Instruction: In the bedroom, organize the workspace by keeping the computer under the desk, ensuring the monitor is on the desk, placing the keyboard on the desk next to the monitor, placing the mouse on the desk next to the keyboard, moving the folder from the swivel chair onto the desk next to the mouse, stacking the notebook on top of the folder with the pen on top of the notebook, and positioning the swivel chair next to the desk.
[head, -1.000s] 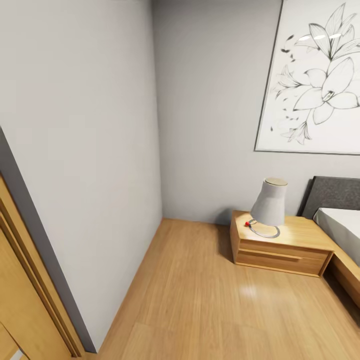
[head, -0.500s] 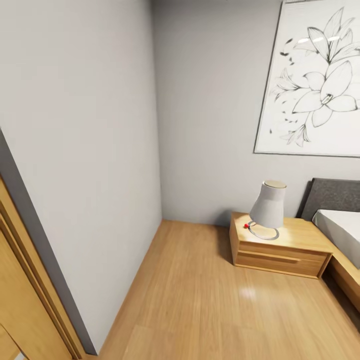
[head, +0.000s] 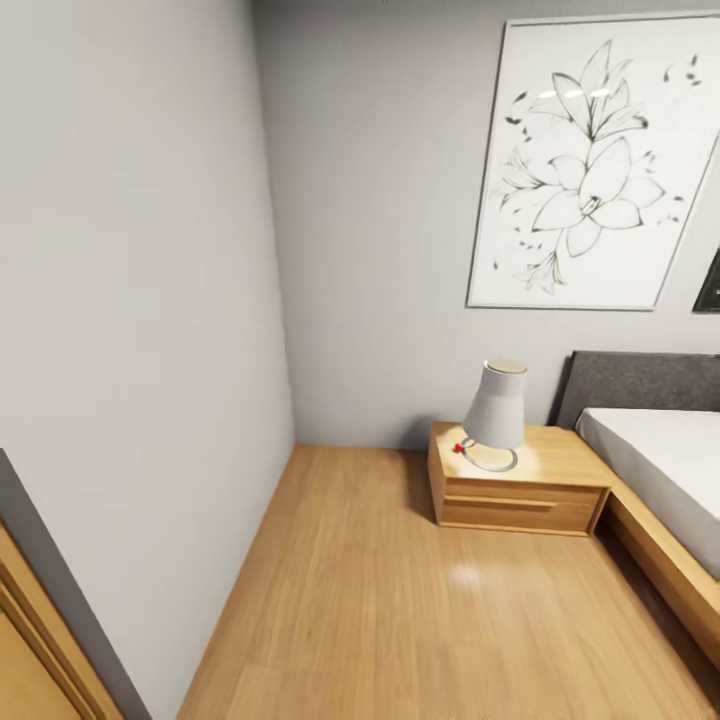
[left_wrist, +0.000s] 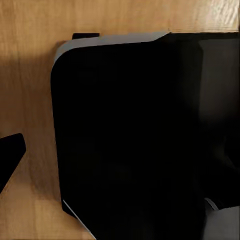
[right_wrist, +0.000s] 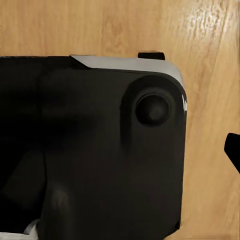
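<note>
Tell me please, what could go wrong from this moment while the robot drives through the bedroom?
1. The nightstand stands out into the wooden floor; driving forward carelessly could bump it and tip the lamp on top.
2. The bed frame runs low along the right side, so a wide turn might clip it.
3. The wall is close on the left, leaving little room to turn. No desk is in view yet, so the robot probably must turn around here.

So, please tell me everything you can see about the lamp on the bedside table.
The lamp is small, with a tapered pale grey shade that is narrower at its flat, cream-coloured top. Below the shade lies a thin metal-looking ring base with a small red part at one side. It stands slightly tilted on the low wooden bedside table, near the table's left side, beside the bed. Nothing else touches it.
</note>
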